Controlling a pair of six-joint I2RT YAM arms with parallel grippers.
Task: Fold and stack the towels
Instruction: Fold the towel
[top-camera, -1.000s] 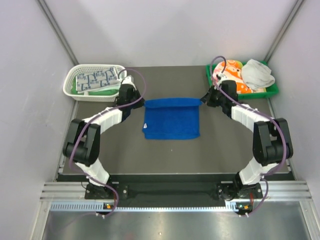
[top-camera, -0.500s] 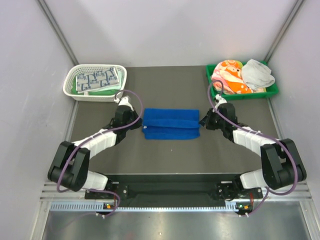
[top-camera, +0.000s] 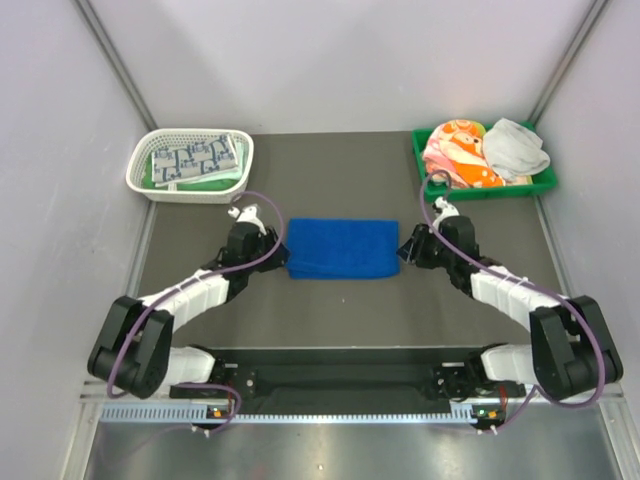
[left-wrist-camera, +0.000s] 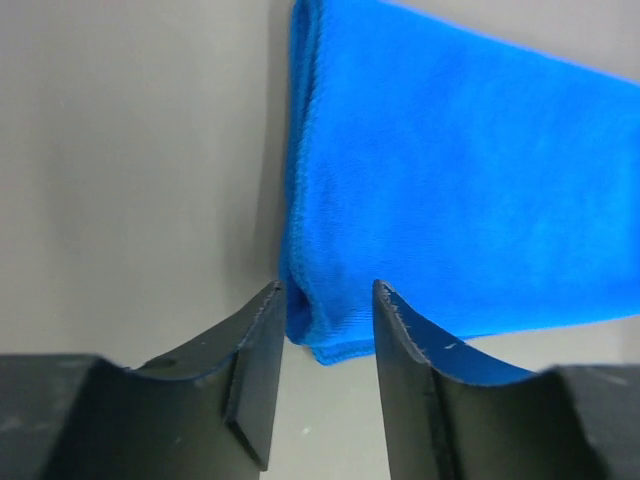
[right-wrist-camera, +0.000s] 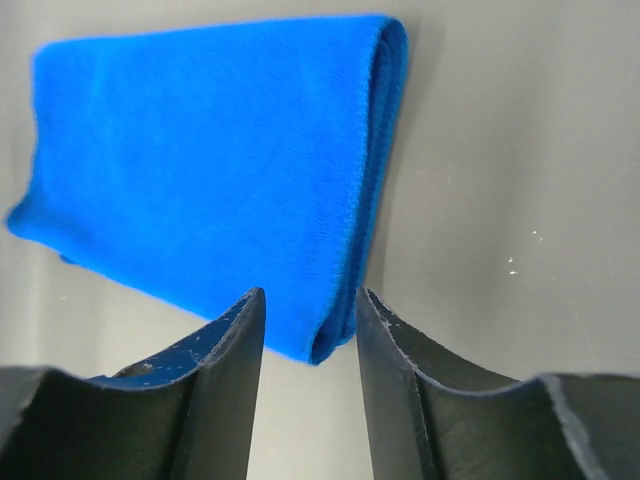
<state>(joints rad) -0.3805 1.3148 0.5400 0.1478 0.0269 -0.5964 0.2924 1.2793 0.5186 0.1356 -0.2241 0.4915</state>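
Observation:
A royal blue towel (top-camera: 342, 248) lies folded in half on the dark mat between my two arms. My left gripper (top-camera: 279, 255) sits at its left end, open, with the towel's near corner (left-wrist-camera: 330, 330) lying loose between the fingertips of the gripper (left-wrist-camera: 328, 295). My right gripper (top-camera: 404, 251) is at the right end, also open, and the folded corner (right-wrist-camera: 335, 335) rests in the gap of that gripper (right-wrist-camera: 310, 300) untouched. The layered fold edge shows in both wrist views.
A white mesh basket (top-camera: 136, 172) at the back left holds a folded white towel with grey-blue squares (top-camera: 195, 158) on a green one. A green tray (top-camera: 500, 190) at the back right holds an orange-pink print towel (top-camera: 455, 150) and a crumpled grey one (top-camera: 515, 145).
Both grippers carried the blue towel's far edge toward me, folding it in half, then opened and let it go. The arms now lie low beside its ends.

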